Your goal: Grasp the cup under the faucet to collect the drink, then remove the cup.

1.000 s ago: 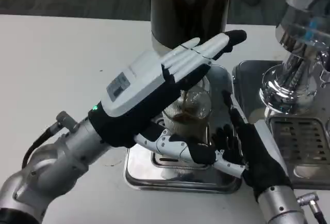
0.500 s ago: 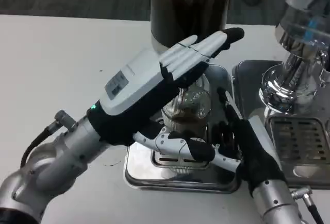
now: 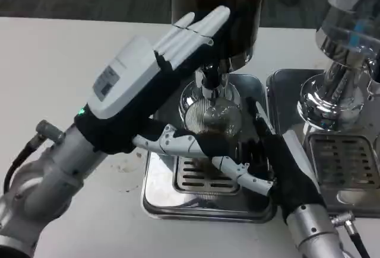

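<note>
The clear cup point(image 3: 215, 121) sits mid-frame under the faucet point(image 3: 209, 83), over the drip tray point(image 3: 205, 201). Your right hand point(image 3: 279, 163) is open beside it; your left hand point(image 3: 148, 86) hovers spread, holding nothing. Keep the cup level when withdrawing.

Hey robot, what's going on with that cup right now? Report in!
Right hand open beside clear cup on steel drip tray. Left hand raised at the faucet, holding nothing visible. Brown drink in cup. Nothing blocking.
</note>
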`<action>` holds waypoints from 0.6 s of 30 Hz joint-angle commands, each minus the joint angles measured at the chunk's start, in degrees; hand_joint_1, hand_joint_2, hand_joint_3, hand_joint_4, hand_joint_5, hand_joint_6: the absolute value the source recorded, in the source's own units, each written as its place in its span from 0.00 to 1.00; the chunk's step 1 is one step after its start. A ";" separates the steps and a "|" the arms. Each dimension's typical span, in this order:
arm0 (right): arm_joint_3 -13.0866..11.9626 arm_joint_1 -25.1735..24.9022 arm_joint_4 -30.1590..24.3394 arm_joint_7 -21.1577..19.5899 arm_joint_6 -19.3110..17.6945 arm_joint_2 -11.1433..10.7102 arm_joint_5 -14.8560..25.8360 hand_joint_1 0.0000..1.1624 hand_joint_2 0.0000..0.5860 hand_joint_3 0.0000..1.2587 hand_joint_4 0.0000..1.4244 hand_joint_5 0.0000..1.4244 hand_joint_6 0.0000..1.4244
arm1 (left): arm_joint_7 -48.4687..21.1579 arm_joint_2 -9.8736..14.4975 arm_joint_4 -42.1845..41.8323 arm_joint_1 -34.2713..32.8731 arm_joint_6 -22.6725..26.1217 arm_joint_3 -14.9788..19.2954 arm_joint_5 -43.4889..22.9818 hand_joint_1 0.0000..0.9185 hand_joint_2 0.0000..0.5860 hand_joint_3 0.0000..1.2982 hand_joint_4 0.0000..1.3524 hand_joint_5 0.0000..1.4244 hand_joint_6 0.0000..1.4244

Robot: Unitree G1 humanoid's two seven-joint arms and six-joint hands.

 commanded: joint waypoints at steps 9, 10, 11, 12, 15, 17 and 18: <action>0.16 -1.32 1.34 1.35 -2.28 -0.19 0.83 0.57 0.36 0.00 0.00 0.00 0.00 | 1.32 3.41 -6.36 9.50 3.43 9.63 -6.29 0.00 0.19 0.02 0.00 0.09 0.04; 0.18 -1.23 1.29 1.44 -2.36 -0.22 0.81 0.57 0.36 0.00 0.00 0.00 0.00 | 1.45 3.50 -6.66 10.33 3.80 10.48 -6.39 0.00 0.19 0.03 0.00 0.10 0.04; 0.22 -1.13 1.19 1.53 -2.46 -0.22 0.81 0.57 0.36 0.00 0.00 0.00 0.00 | 1.79 3.69 -6.40 11.55 4.38 11.62 -6.38 0.00 0.19 0.03 0.00 0.10 0.04; 0.21 -1.09 1.19 1.63 -2.54 -0.17 0.96 0.57 0.36 0.00 0.00 0.00 0.00 | 2.15 3.87 -5.91 12.68 5.00 12.63 -6.29 0.00 0.20 0.03 0.00 0.10 0.04; 0.19 -1.18 1.29 1.83 -2.67 -0.14 1.08 0.57 0.36 0.00 0.00 0.00 0.00 | 2.52 4.36 -4.98 15.42 6.79 14.38 -6.39 0.00 0.20 0.03 0.00 0.10 0.04; 0.18 -1.36 1.34 1.83 -2.73 -0.14 1.02 0.57 0.36 0.00 0.00 0.00 0.00 | 3.45 4.33 -4.57 17.95 7.80 15.56 -5.82 0.00 0.20 0.04 0.00 0.10 0.04; 0.16 -1.45 1.32 1.80 -2.77 -0.13 1.00 0.57 0.36 0.00 0.00 0.00 0.00 | 3.89 4.34 -4.17 18.92 8.29 15.89 -5.35 0.00 0.20 0.04 0.00 0.10 0.04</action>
